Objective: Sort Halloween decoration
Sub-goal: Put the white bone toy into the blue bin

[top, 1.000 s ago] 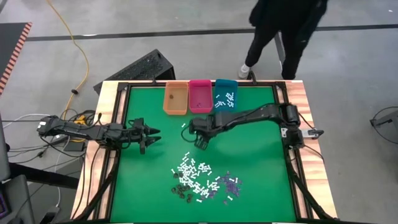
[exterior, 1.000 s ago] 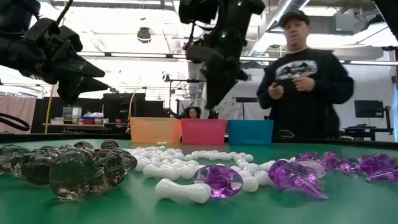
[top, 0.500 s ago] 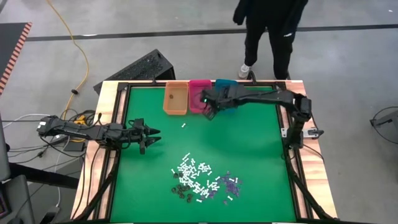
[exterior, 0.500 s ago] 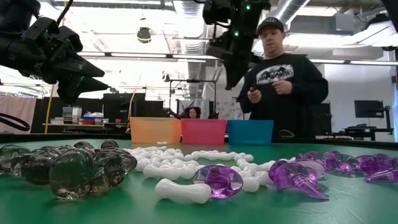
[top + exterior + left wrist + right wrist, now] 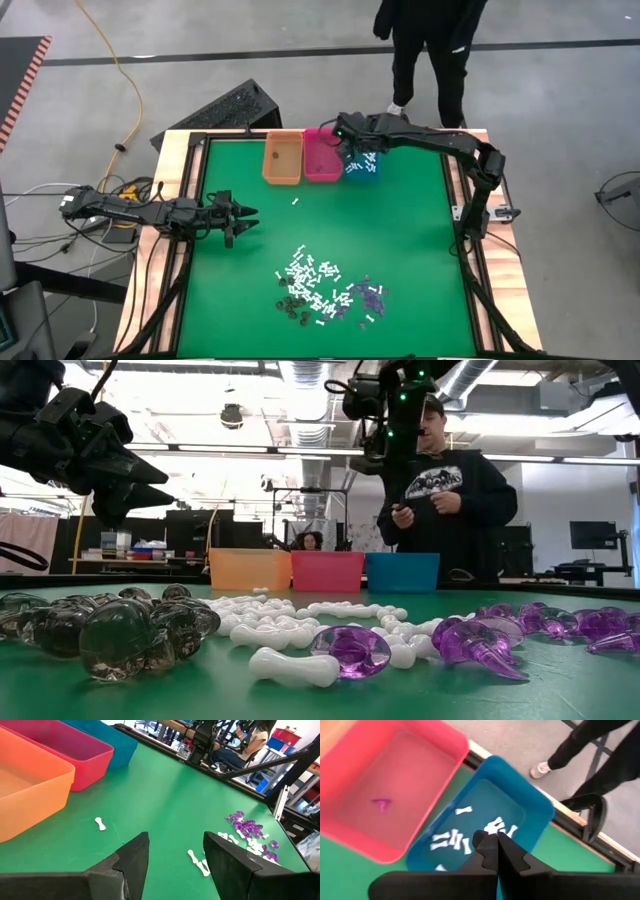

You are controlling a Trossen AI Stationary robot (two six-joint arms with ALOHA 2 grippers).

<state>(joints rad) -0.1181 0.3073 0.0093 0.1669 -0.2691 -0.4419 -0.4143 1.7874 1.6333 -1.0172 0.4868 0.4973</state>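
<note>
The Halloween decoration lies as a pile [image 5: 320, 290] of small white sticks, purple bits and dark bits on the green mat near the front; one white stick [image 5: 296, 203] lies apart. My right gripper [image 5: 492, 837] is shut and hangs tilted down above the teal bin [image 5: 365, 170], which holds several white sticks [image 5: 447, 842]. The pink bin [image 5: 322, 155] holds one purple bit [image 5: 381, 804]. My left gripper [image 5: 250, 217] waits open and level over the mat's left side, with nothing between its fingers. My right gripper has a white bit [image 5: 493, 826] showing just past its shut fingertips, but I cannot tell whether the fingers pinch it or whether it lies in the teal bin below.
An orange bin [image 5: 282, 160] stands left of the pink one at the far edge. A person [image 5: 430, 50] stands just beyond the table's far edge, behind the bins. The mat between the bins and the pile is bare green apart from the single stick.
My right gripper has swung from above the middle of the mat toward the far edge and upward, rolling as it went, and now hangs over the teal bin, still shut. The person behind the table has shifted a little to the left.
</note>
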